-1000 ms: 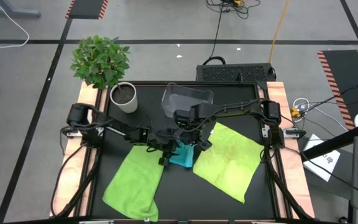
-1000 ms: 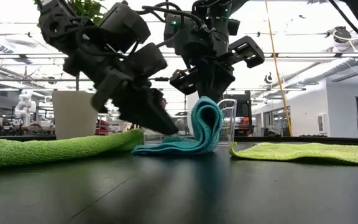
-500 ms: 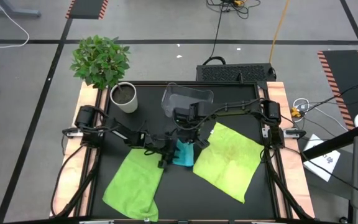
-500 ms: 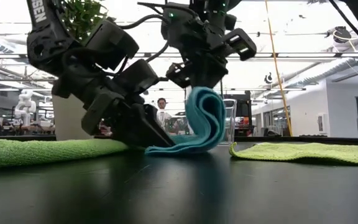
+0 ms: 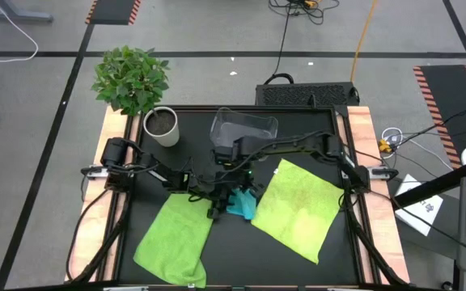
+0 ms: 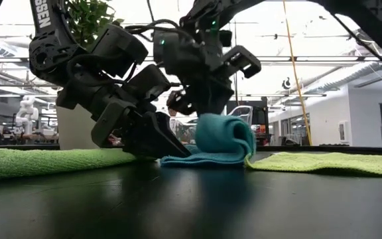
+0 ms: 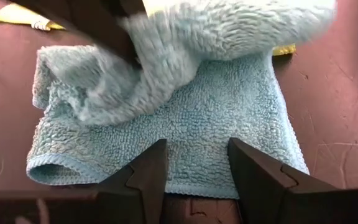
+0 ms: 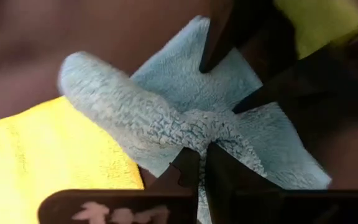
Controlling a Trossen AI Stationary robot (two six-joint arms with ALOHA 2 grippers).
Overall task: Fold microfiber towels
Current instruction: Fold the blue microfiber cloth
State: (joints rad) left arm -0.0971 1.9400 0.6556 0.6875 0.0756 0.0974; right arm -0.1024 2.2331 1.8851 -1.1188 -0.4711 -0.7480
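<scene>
Two lime-green towels (image 5: pixel 176 238) (image 5: pixel 298 206) (one turquoise towel (image 5: pixel 239 202)).

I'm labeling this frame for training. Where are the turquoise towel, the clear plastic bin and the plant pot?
turquoise towel (image 6: pixel 221 136): low view, on its rolled-over fold.
clear plastic bin (image 5: pixel 245 125): high view, on its floor near the far rim.
plant pot (image 5: pixel 162 128): high view, on the white wall.

Turquoise towel (image 5: pixel 239 202), two lime-green towels (image 5: pixel 176 237) (image 5: pixel 298 206) — plain, fuzzy — black table (image 5: pixel 241 250), white pot (image 5: pixel 162 127), seemingly clear bin (image 5: pixel 243 128)
</scene>
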